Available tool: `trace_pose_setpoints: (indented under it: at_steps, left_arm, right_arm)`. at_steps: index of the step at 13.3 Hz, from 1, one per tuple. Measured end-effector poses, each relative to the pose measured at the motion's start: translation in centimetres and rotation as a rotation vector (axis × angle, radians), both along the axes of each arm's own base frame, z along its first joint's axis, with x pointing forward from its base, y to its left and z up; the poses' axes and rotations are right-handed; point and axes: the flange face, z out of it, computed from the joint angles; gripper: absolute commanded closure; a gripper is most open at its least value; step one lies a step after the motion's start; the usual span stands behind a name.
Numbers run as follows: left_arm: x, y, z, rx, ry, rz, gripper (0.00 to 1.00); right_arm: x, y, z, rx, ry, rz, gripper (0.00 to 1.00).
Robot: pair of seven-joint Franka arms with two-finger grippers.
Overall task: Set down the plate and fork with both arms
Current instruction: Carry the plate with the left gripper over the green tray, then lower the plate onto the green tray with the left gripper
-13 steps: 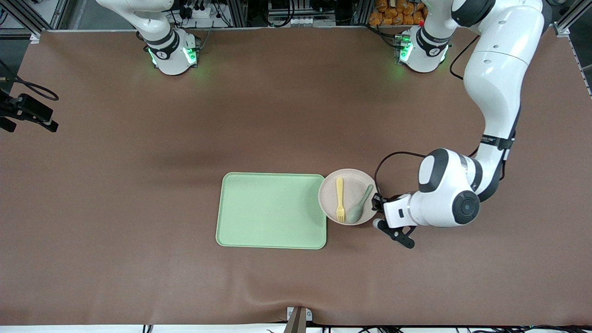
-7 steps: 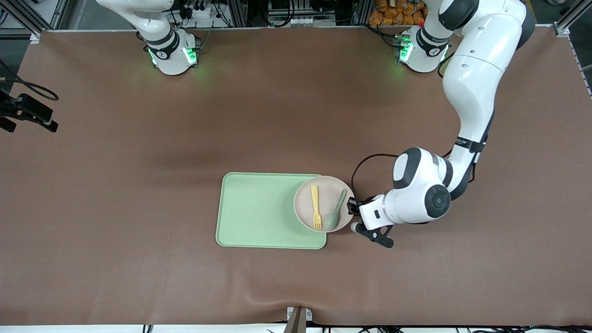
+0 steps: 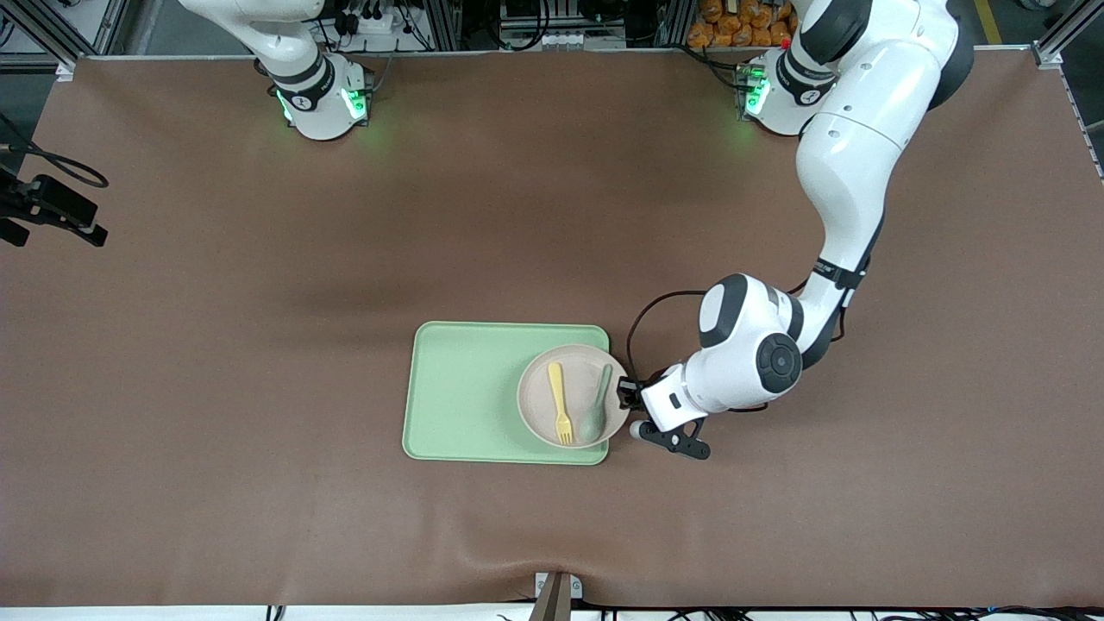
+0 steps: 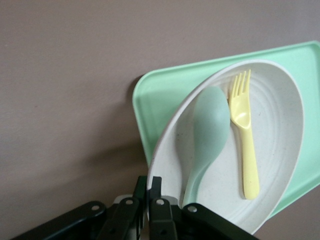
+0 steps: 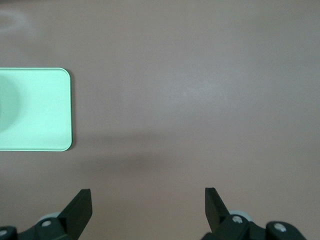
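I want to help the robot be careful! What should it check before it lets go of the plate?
1. Left gripper pinches the plate by its rim: ok.
2. Plate over the tray: ok, though its rim reaches just past the tray's edge by the gripper.
3. Fork and spoon lie on the plate: ok.
4. Plate resting flat on the tray: not yet.
5. Right gripper open, waiting away from the tray: ok.
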Motion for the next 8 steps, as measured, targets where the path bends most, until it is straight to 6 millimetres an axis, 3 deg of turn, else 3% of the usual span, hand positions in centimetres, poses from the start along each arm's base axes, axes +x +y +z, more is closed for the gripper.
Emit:
trace_pose_setpoints:
  at_steps: [8]
  left_arm:
    - [-1.3,-3.0,-2.0,-0.013,0.037,0.118,1.0]
  right_arm:
    - [0.0,-0.3,0.0,0.0,0.001,-0.005,0.0]
